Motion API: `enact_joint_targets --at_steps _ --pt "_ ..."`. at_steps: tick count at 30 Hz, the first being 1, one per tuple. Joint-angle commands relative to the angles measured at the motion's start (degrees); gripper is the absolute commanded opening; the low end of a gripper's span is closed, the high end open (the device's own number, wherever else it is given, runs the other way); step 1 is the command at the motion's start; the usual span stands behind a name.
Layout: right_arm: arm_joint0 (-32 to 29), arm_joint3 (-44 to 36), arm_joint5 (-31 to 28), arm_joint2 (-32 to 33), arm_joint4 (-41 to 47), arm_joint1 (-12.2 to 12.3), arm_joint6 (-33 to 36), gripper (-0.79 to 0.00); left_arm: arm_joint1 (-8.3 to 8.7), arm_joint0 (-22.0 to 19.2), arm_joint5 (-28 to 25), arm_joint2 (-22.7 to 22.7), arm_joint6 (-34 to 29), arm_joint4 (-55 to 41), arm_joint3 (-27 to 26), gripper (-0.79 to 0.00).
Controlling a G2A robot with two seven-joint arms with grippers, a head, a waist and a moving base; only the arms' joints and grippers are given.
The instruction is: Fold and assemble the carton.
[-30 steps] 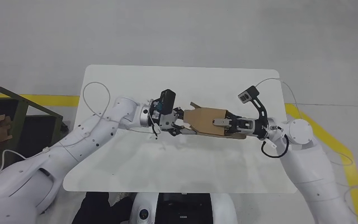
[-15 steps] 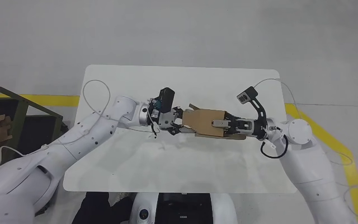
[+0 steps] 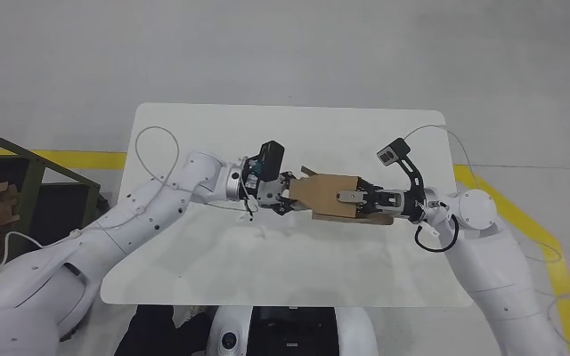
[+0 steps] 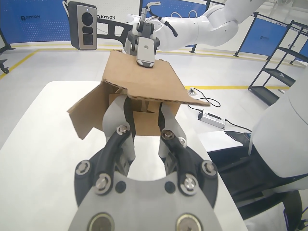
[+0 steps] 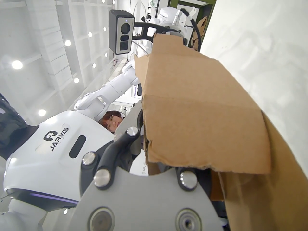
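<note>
Your left pincer (image 4: 142, 104) has just pushed forward into the open end of the brown corrugated cardboard carton (image 3: 334, 194), fingers (image 4: 113, 114) spread either side of an inner flap (image 4: 144, 124). The right pincer (image 3: 361, 197) grips its far top panel (image 4: 144, 79), so flap-tucking probably comes next.

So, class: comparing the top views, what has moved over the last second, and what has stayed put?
The left claw has edged in toward the open end of the carton, closing the gap. The right claw stays clamped on the carton's other end, and the carton has barely shifted.
</note>
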Motion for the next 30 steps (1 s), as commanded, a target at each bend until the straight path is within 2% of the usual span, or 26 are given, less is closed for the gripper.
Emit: enact_joint_targets --at_steps 1,15,19,25,30 --pt "-0.02 -0.01 -0.02 0.01 0.02 0.01 0.00 -0.785 -0.17 0.29 0.00 -0.34 -0.56 0.38 -0.25 -0.523" --pt "-0.17 -0.02 -0.02 0.23 0.35 0.12 -0.16 -0.785 -0.77 2.45 0.00 -3.68 -2.34 1.14 -0.83 -0.529" --pt "-0.17 0.13 0.02 0.48 0.52 0.17 -0.25 -0.785 -0.43 3.96 0.13 -5.94 -1.20 1.14 -0.22 -0.542" --pt "-0.14 0.36 0.02 0.73 0.71 0.24 -0.27 -0.785 0.36 6.59 0.40 -9.82 0.18 0.72 -0.07 -0.606" --pt "-0.15 0.53 -0.17 1.03 0.95 0.29 -0.35 -0.785 1.13 8.86 1.05 -13.33 0.75 0.76 0.47 -0.591"
